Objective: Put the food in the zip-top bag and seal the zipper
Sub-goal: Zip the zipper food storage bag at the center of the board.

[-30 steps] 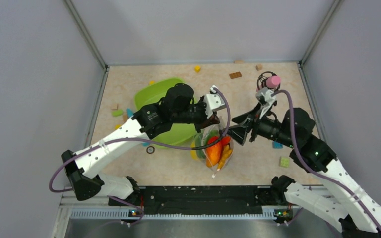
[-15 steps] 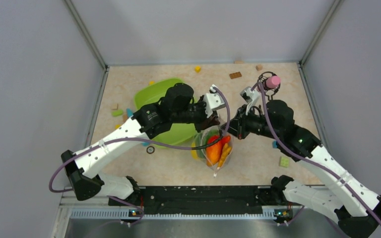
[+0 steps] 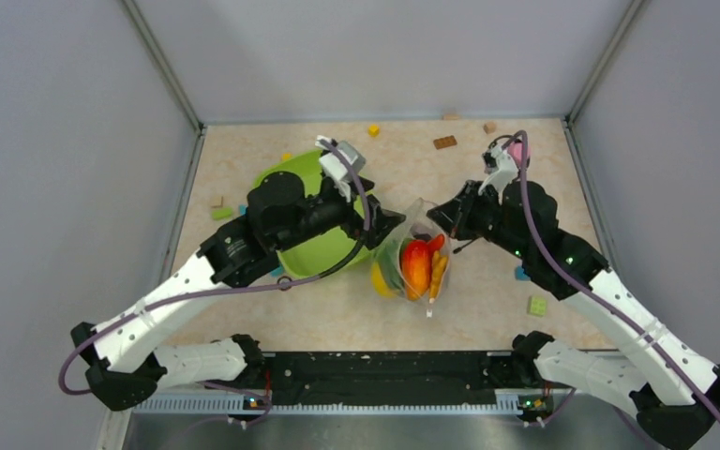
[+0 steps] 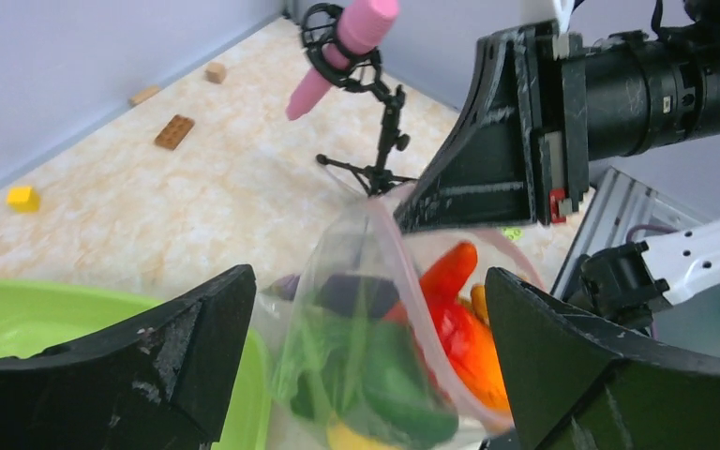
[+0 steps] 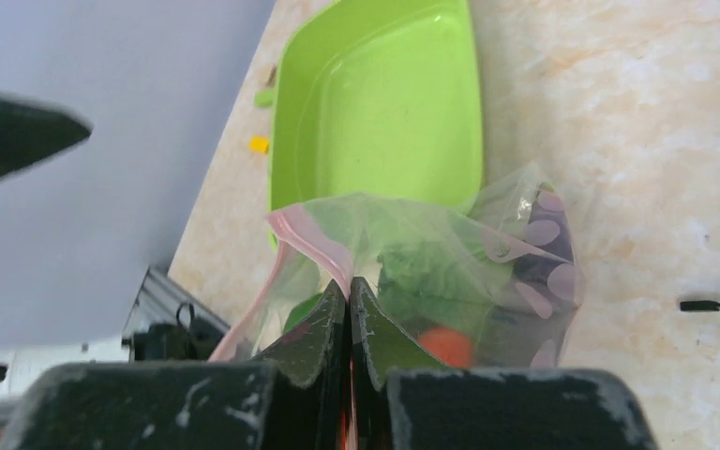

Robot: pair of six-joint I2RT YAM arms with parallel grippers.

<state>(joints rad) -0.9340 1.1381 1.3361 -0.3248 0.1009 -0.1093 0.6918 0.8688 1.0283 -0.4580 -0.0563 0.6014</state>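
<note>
A lime-green rectangular plastic tray [image 3: 292,174] sits toward the counter's left edge, about midway between the far and near edges, partly under the left arm. The left gripper [image 4: 370,289] hovers just beside the tray's right side. Its black fingers are spread wide apart and hold nothing, and the bag's mouth lies ahead between them.

The clear, crinkly zip-top bag [image 3: 403,246] is near the counter's middle, with its filled end toward the near edge. Inside it is small plastic toy produce [image 3: 418,265] in orange-red, green, purple and yellow pieces.

The right gripper [image 5: 349,287] has its fingers pressed together on the bag's thin pinkish zip strip [image 5: 305,242]. Away from the pinch, the strip's two sides seem to part.

Toward the far right corner stands a pink cylinder in a black tripod stand [image 4: 342,42].
</note>
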